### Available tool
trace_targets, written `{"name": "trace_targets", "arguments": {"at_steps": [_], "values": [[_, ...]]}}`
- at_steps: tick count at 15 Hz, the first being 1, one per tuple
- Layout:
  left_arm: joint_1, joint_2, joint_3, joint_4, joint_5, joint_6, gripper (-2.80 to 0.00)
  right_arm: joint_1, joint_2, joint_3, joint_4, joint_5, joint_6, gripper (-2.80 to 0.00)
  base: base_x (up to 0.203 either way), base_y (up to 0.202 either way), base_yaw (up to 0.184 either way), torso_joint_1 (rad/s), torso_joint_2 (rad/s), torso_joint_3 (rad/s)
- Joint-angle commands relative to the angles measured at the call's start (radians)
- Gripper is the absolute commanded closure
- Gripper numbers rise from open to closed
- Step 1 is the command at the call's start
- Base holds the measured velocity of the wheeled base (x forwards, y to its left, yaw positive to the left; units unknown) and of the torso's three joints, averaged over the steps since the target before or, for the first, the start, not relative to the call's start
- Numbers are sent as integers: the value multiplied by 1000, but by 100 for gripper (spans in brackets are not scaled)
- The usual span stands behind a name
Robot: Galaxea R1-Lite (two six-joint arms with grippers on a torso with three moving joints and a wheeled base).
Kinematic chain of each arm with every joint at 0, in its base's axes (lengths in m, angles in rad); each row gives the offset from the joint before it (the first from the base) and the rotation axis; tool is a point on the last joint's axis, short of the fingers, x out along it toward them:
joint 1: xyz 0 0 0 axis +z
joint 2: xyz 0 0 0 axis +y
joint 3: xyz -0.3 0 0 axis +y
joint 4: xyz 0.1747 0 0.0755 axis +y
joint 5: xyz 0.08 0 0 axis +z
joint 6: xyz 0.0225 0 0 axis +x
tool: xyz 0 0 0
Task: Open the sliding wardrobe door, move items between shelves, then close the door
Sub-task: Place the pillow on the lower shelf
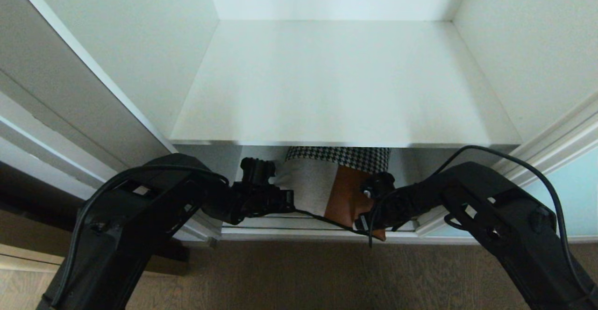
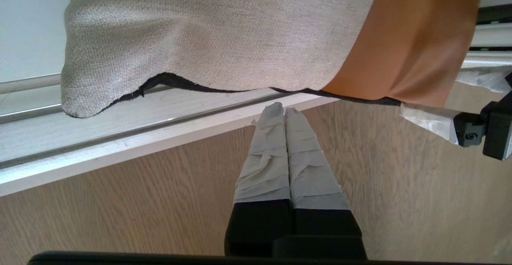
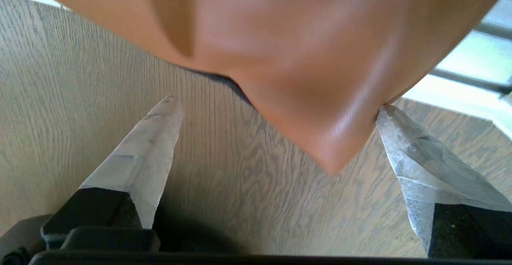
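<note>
The patchwork cushion (image 1: 322, 183) lies on the wardrobe's lowest board under the broad white shelf (image 1: 345, 85). Its houndstooth, cream and rust-orange panels show, and its orange corner (image 3: 320, 97) sticks out over the floor. My left gripper (image 2: 284, 109) is shut and empty, its taped tips just below the cushion's cream front edge (image 2: 208, 41) at the floor rail. My right gripper (image 3: 279, 103) is open around the orange corner, and one finger (image 3: 404, 145) touches the corner's side. In the head view the left gripper (image 1: 289, 205) and right gripper (image 1: 369, 216) flank the cushion's front. The aqua sliding wardrobe door (image 1: 577, 193) stands slid to the right.
White side walls (image 1: 140, 43) close in the shelf on both sides. A metal track rail (image 2: 120, 133) runs along the wardrobe's bottom front edge. Brown wood-grain floor (image 1: 299, 277) lies in front of it. A black cable (image 1: 514, 160) loops above my right arm.
</note>
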Motion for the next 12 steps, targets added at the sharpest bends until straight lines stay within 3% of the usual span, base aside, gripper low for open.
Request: {"name": "trace_targets", "arguments": {"at_steps": [1, 3, 6, 12], "values": [[1, 8, -4, -5, -1, -3, 0, 1, 33, -55, 5, 0, -10, -280, 0, 0, 0, 0, 0, 0], [1, 8, -8, -9, 0, -4, 0, 2, 66, -155, 26, -3, -17, -280, 0, 0, 0, 0, 0, 0], [3, 8, -17, -15, 5, -30, 0, 1, 80, -166, -14, -24, -71, -280, 0, 0, 0, 0, 0, 0], [6, 5, -20, -21, 9, -38, 0, -22, 89, -167, -130, -176, -168, -280, 0, 0, 0, 0, 0, 0]]}}
